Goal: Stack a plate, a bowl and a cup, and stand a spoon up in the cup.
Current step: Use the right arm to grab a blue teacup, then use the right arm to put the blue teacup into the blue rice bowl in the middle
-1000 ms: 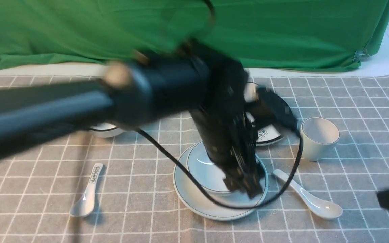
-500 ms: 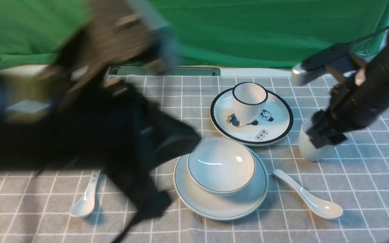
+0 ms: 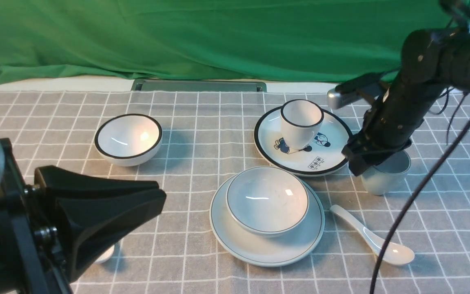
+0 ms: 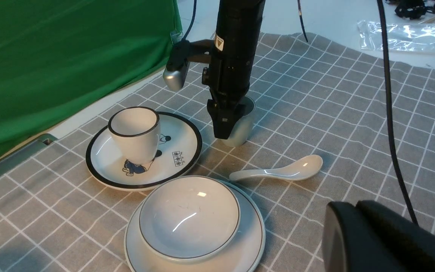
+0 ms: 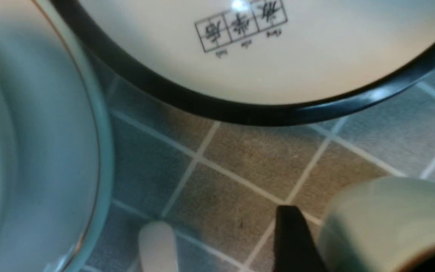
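Observation:
The pale bowl (image 3: 267,200) sits in the pale plate (image 3: 259,255) at the centre front; both also show in the left wrist view, bowl (image 4: 187,219) and plate (image 4: 257,241). The pale cup (image 3: 390,177) stands on the cloth to their right. My right gripper (image 3: 365,163) is down on the cup's rim. One finger (image 5: 293,241) lies against the outside of the cup wall (image 5: 383,219); the other is hidden inside. The plain white spoon (image 3: 377,243) lies in front of the cup. My left gripper (image 3: 159,198) is shut and empty, at the near left.
A black-rimmed bowl (image 3: 129,139) stands at the back left. A black-rimmed cartoon plate (image 3: 333,153) holds a black-rimmed cup (image 3: 300,122), next to the pale cup. The right arm's cable (image 3: 414,196) hangs over the spoon. The printed spoon (image 3: 106,255) is mostly hidden.
My left arm has pulled back from over the bowl to the near left. My right arm has swung in and lowered its gripper onto the cup's rim. The cup has not moved.

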